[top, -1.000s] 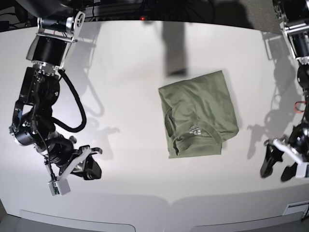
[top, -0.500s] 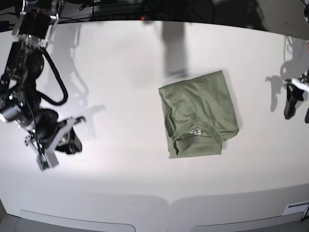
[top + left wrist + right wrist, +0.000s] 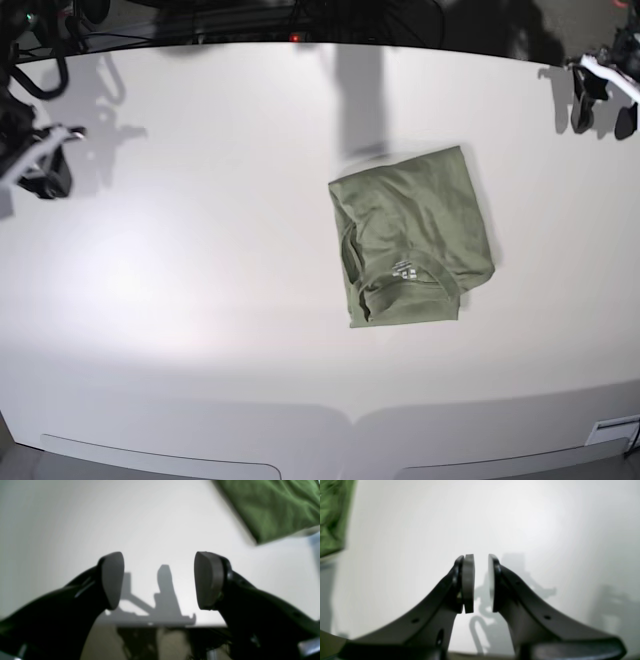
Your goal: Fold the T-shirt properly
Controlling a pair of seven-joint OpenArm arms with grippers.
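So the T-shirt point(image 3: 412, 238) was lying folded into a compact, roughly square bundle on the white table point(image 3: 200, 300), with the neck opening and its small white label point(image 3: 402, 270) facing up near the front edge of the bundle. Still a bit wrinkly, but flat.

Neither arm was anywhere near it. The left gripper point(image 3: 603, 100) sat well apart from the shirt, off past its far right corner at the edge of the base view. Its jaws were spread wide with nothing between them, just bare table under the pads point(image 3: 208, 580). From that wrist cam the green cloth only showed as a corner up in the top right point(image 3: 275, 507).

The right gripper point(image 3: 45, 165) was even farther off, way over on the other side of the table. Its pads point(image 3: 468, 582) were drawn close with only a narrow slit between them, and it wasn't holding anything. The shirt barely peeked in at the left edge of that view point(image 3: 332, 517).
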